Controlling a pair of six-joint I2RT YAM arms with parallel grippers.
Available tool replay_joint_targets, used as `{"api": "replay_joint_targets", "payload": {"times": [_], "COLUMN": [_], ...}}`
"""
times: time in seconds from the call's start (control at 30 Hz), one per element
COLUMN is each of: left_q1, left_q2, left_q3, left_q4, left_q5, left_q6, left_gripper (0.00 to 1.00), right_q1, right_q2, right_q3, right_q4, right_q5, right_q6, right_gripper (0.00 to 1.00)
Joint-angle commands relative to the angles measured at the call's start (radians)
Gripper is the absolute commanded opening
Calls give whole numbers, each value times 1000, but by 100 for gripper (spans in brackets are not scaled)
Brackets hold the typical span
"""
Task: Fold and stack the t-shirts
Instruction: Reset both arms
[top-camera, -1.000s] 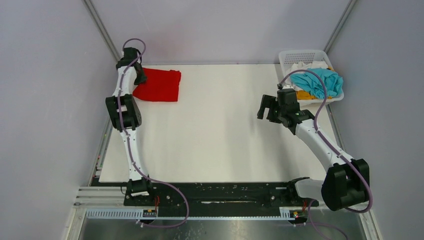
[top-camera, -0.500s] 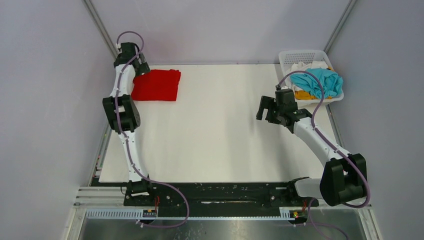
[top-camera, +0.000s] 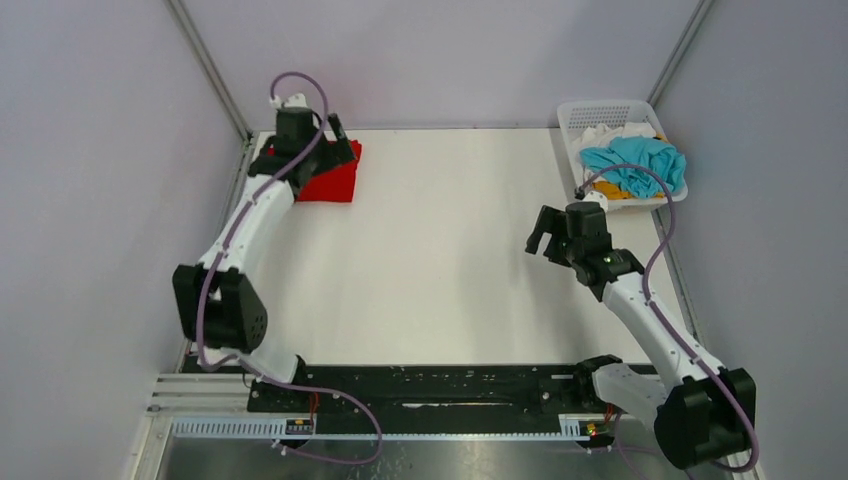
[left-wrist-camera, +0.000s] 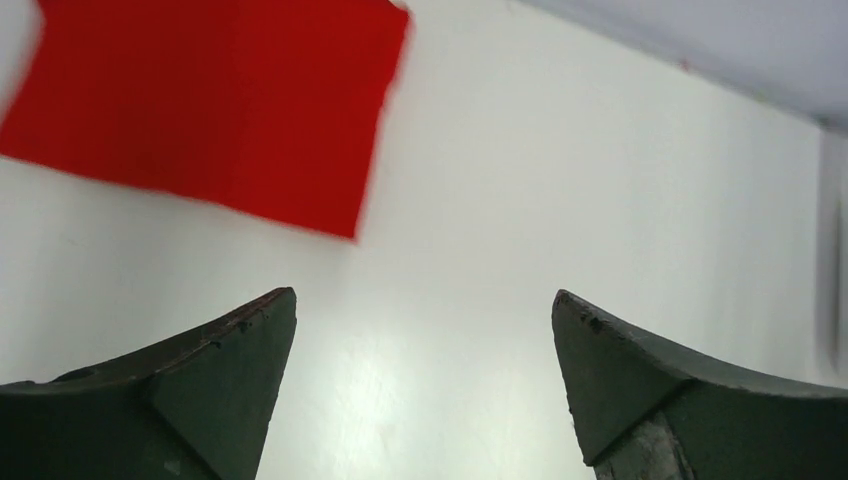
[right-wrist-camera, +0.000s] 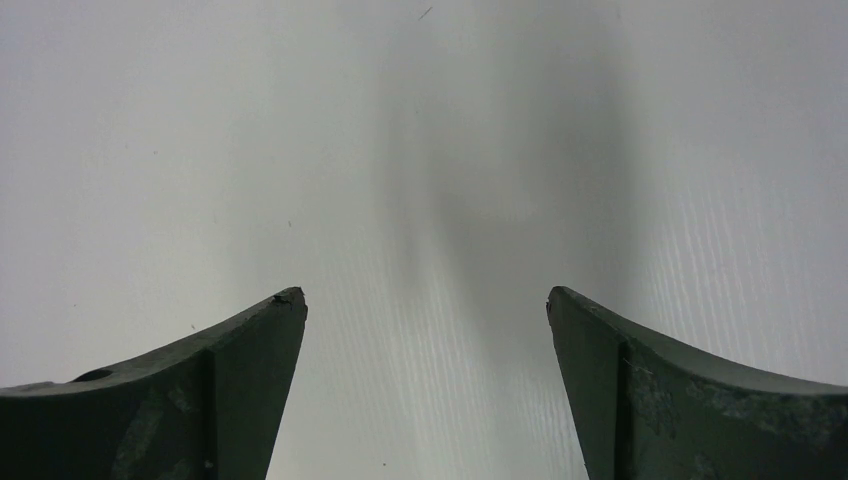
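My left arm has swung rightward to above the folded red shirt in the upper left of the top view, and my left pincer and right pincer are wide and empty, so I think the shirts in the basket at upper right come next.

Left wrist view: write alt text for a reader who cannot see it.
A folded red t-shirt lies flat on the white table at upper left. The left gripper is open, its two dark fingers rising from the bottom edge with only table between them.
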Motion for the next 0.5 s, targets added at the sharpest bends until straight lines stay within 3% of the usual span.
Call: {"api": "replay_joint_targets", "payload": {"times": [0.0,0.17,0.3,0.47], "left_q1": [-142,-357,-436,-452], "left_q2": [-249,-504,-545,-596], "left_q3": [-268,-681,-784,-868], "left_q4": [117,294,159,137], "left_q5": [-3,-37,-96,-127], "left_q6": [-119,-194,-237,-264], "left_gripper": [99,99,99,99], "right_q1": [-4,-4,-4,-4], "right_q2": [-95,-197,-287,-412], "right_q3": [-58,-138,-206,-307], "right_q4": [14,26,33,118], "right_q5": [71,103,157,153], "right_q6": [44,35,61,78], "right_gripper": [99,99,100,99]}}
